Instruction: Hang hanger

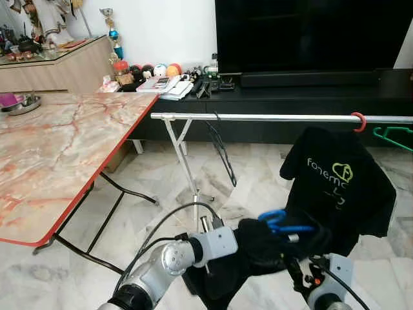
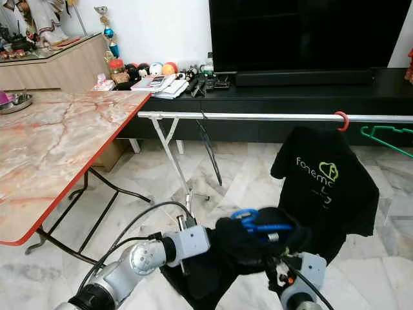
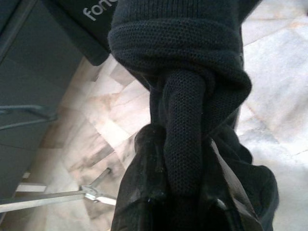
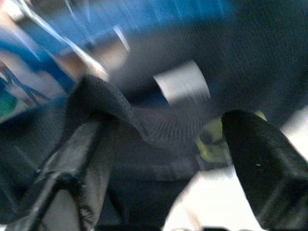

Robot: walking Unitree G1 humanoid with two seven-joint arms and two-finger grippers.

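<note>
A blue hanger (image 1: 281, 223) lies in the neck of a bunched black garment (image 1: 258, 253) held low in front of me, below the silver clothes rail (image 1: 258, 117). My left gripper (image 3: 185, 144) is shut on a fold of this garment; its fingertips are buried in the cloth. In the blurred right wrist view, my right gripper (image 4: 168, 144) sits under the hanger with its fingers wide apart, cloth draped over one finger (image 4: 72, 163). A black T-shirt (image 1: 335, 184) with green print hangs from the rail on a red hook (image 1: 359, 121).
An empty black hanger (image 1: 222, 152) hangs mid-rail and a green hanger (image 1: 395, 135) at its right end. A marble-topped folding table (image 1: 58, 148) stands to my left. Behind the rail are a dark TV bench (image 1: 303, 97) and a television (image 1: 310, 35).
</note>
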